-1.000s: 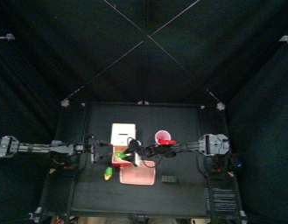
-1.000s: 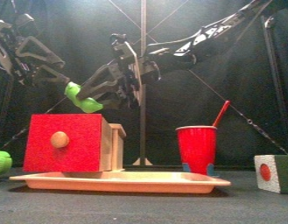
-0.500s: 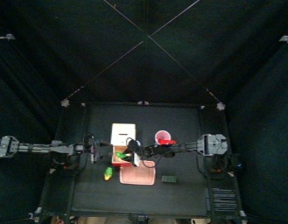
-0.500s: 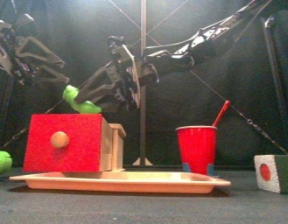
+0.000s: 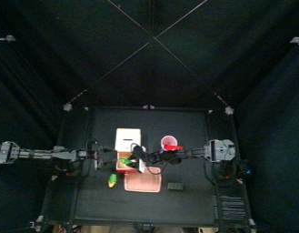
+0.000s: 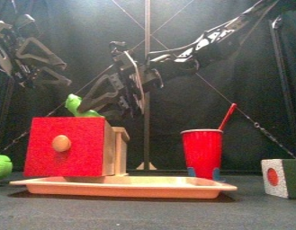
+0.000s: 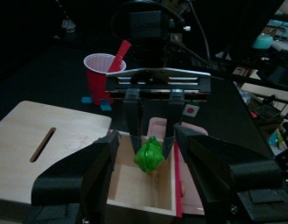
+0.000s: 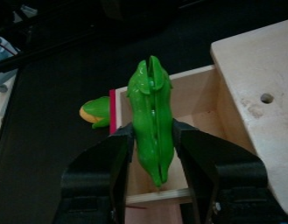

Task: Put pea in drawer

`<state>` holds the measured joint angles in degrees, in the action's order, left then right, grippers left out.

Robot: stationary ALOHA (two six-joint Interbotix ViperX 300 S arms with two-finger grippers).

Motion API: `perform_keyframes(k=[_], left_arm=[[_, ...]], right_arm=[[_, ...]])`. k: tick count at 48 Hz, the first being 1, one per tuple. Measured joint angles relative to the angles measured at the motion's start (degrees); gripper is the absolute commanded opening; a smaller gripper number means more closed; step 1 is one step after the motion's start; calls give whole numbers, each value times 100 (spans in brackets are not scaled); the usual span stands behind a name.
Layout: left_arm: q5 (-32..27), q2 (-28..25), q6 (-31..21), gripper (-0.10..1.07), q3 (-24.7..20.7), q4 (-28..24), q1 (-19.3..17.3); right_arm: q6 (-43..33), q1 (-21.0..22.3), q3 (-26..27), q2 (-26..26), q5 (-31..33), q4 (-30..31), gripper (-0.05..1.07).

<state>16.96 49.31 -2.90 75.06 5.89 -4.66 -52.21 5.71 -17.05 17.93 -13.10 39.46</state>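
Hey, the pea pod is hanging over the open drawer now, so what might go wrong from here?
The long green pea pod, shut in the right gripper, hangs above the narrow open compartment of the cream wooden drawer box. Released off-line, it may catch the rim. The left gripper waits close beside, so the two might bump.

Black table [image 6: 150, 214], pink tray [image 6: 126, 187] on it, green item [image 6: 1, 167] left, small cube [image 6: 282, 178] right

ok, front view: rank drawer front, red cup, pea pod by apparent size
1. Drawer's red front, clearly largest.
2. Red cup.
3. Pea pod, smallest as seen; it is partly hidden behind the drawer, so its full size is unsure.
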Motion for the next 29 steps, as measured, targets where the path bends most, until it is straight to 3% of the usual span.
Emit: perform_keyframes(k=[17, 29], left_arm=[[0, -9, 0, 89, 18, 0, 0], [0, 0, 0, 89, 18, 0, 0]], right_arm=[[-9, 9, 9, 44, 18, -9, 85], [0, 9, 26, 53, 62, -9, 86]])
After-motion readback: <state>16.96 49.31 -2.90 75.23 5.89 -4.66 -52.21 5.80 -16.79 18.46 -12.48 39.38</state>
